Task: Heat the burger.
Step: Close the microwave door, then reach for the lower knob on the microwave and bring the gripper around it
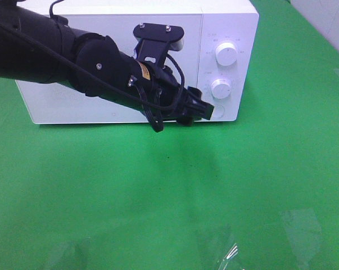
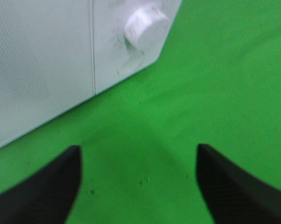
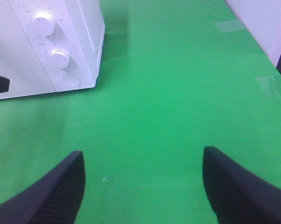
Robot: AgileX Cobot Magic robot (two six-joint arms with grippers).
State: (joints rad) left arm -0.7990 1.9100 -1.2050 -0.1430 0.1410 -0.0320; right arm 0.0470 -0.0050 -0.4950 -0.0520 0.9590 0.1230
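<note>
A white microwave stands at the back of the green bench with its door shut. The burger shows in none of the views, and whether it sits behind that door cannot be told. The black left arm reaches in across the front of the microwave, and the left gripper hangs low at the seam between door and control panel, just beside the lower knob and the round button under it. Its two dark fingers stand well apart with only green cloth between them, holding nothing. The upper knob sits clear above it. The right gripper is over bare bench, well apart from the microwave's right corner, its fingers likewise spread wide and empty. A patch of clear film lies on the cloth near the front right of the bench.
</note>
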